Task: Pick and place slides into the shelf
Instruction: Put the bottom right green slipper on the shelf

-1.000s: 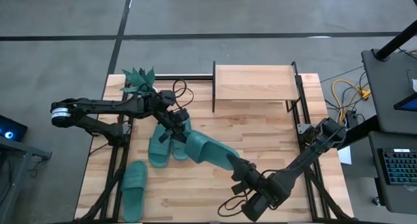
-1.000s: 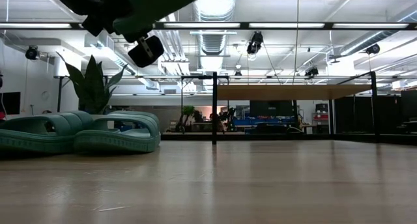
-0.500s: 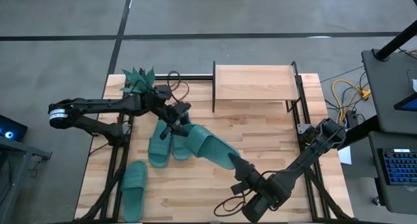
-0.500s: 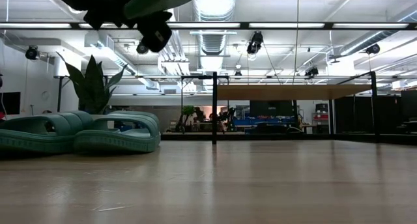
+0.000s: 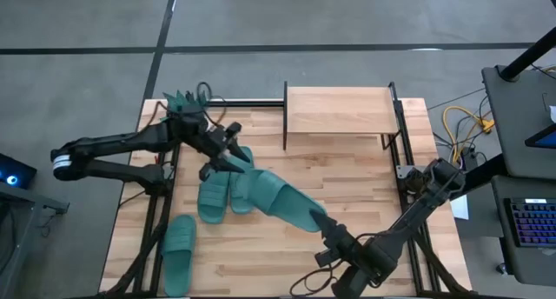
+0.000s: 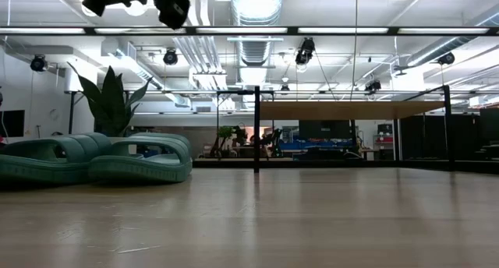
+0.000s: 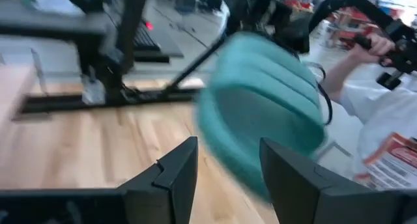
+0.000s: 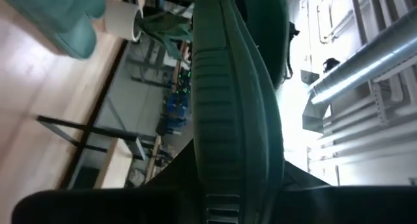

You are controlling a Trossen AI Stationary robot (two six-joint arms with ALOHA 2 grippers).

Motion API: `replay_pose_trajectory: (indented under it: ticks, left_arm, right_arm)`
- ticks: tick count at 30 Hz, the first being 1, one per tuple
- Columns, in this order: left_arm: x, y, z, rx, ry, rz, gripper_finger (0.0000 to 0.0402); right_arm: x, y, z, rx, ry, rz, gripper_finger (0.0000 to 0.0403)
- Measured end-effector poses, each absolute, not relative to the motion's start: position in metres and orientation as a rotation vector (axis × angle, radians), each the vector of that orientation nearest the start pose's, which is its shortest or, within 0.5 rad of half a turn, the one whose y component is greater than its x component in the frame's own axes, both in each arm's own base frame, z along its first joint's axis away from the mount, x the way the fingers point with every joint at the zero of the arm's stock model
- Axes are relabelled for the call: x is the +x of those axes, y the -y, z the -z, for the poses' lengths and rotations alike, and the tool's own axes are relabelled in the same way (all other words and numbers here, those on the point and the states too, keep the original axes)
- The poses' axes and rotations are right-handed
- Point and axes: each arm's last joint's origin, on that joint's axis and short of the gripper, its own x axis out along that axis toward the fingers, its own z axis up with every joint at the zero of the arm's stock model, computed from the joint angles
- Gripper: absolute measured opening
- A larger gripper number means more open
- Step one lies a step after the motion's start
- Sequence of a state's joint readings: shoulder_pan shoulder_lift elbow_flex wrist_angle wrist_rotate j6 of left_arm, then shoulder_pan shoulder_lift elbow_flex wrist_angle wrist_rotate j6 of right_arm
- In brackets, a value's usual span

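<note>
My right gripper (image 5: 324,223) (image 8: 231,178) is shut on one teal slide (image 5: 282,197) (image 8: 228,74) above the middle of the table. My left gripper (image 5: 234,159) (image 7: 228,149) is open just off that slide's other end (image 7: 260,120), with its fingers apart in front of it. Two more slides (image 5: 213,197) (image 5: 240,191) lie side by side on their soles under the left gripper; they also show in the low view (image 6: 47,160) (image 6: 140,160). Another slide (image 5: 179,243) lies near the table's near left corner. The shelf (image 5: 337,110) stands at the far edge. My right gripper pinches the slide at the end nearest the table's near right corner (image 5: 314,216), the ridged sole (image 8: 225,152) between its two fingers (image 8: 172,175). The fingers lie along the slide, slanting up from the near right. The slide is lifted clear and reaches toward the left gripper.
A spiky green plant (image 5: 182,103) (image 6: 109,104) stands at the far left corner, behind the left arm. The shelf's black frame (image 5: 285,116) runs along the far edge. Bare wood (image 5: 365,182) lies between the held slide and the shelf. A person's hand and white sleeve (image 7: 381,87) show beyond the table.
My right gripper has raised the slide, which has gone out of the top of the low view, and carried it a little toward the table's right. My left gripper has drawn back from the slide's end toward the far left.
</note>
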State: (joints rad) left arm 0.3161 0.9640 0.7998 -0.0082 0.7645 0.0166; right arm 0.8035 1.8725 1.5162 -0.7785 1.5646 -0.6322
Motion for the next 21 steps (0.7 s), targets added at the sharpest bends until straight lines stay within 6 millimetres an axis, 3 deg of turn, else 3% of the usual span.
replay_pose_trajectory:
  ticks: [14,21]
  left_arm:
    - [0.154,-0.039,-0.351,-0.008,-0.035,0.181,0.0149]
    - [0.137,-0.033,-0.338,-0.009,-0.034,0.141,0.0149]
  right_arm:
    - [0.275,-0.244,-0.287,-1.451,-0.585,0.609,0.0060]
    - [0.275,-0.230,-0.304,-1.239,-0.519,0.674,0.0060]
